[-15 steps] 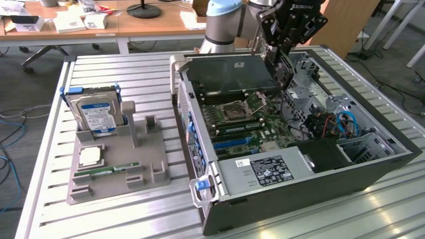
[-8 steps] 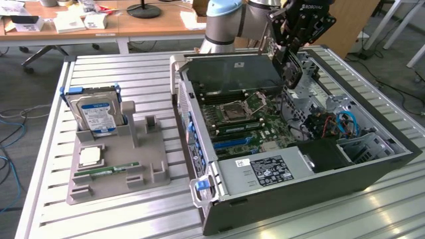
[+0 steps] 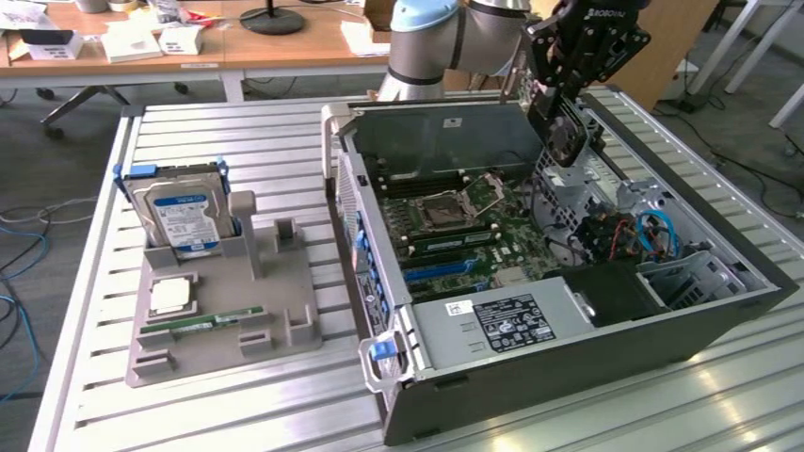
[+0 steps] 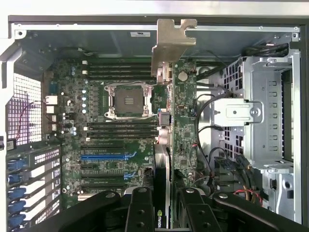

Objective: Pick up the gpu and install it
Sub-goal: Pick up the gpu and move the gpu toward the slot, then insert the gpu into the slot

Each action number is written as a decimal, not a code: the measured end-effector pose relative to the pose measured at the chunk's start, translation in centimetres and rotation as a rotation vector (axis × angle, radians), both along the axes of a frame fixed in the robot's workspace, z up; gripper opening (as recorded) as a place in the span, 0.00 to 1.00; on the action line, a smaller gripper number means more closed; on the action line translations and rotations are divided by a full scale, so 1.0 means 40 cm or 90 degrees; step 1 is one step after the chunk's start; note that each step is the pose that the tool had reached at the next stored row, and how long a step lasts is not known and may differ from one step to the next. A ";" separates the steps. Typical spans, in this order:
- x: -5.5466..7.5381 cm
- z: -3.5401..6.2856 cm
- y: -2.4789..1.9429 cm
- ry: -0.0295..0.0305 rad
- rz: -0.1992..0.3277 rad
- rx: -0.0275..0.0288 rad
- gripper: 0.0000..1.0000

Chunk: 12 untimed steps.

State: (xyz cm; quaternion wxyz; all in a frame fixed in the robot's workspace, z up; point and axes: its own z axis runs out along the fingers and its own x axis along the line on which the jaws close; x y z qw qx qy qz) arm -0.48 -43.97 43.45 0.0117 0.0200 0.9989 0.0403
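Observation:
My gripper [image 3: 568, 89] hangs over the far right part of the open computer case [image 3: 703, 325], shut on the gpu [image 3: 564, 132]. The card hangs upright below the fingers, its black face with a round fan towards the camera. In the wrist view the gpu [image 4: 164, 145] runs edge-on away from my gripper [image 4: 163, 205], and its silver end bracket [image 4: 173, 43] lies at the far end. It is held in the air above the motherboard [image 4: 120, 145]. The blue slot [image 4: 107, 157] lies to one side of the card, not under it.
A grey fixture [image 3: 239, 320] at the exterior view's left holds a hard drive [image 3: 183, 212], a CPU [image 3: 172, 297] and a RAM stick [image 3: 201, 322]. Inside the case are the CPU socket [image 4: 127, 100], a metal drive cage [image 4: 270, 111], cables [image 3: 653, 231] and the power supply [image 3: 503, 320].

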 end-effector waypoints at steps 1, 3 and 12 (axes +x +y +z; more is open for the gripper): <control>0.000 0.000 0.000 0.0000 0.000 0.0000 0.26; 0.002 0.000 0.000 0.0000 0.000 0.0001 0.26; 0.018 0.000 0.000 0.0000 0.000 0.0005 0.26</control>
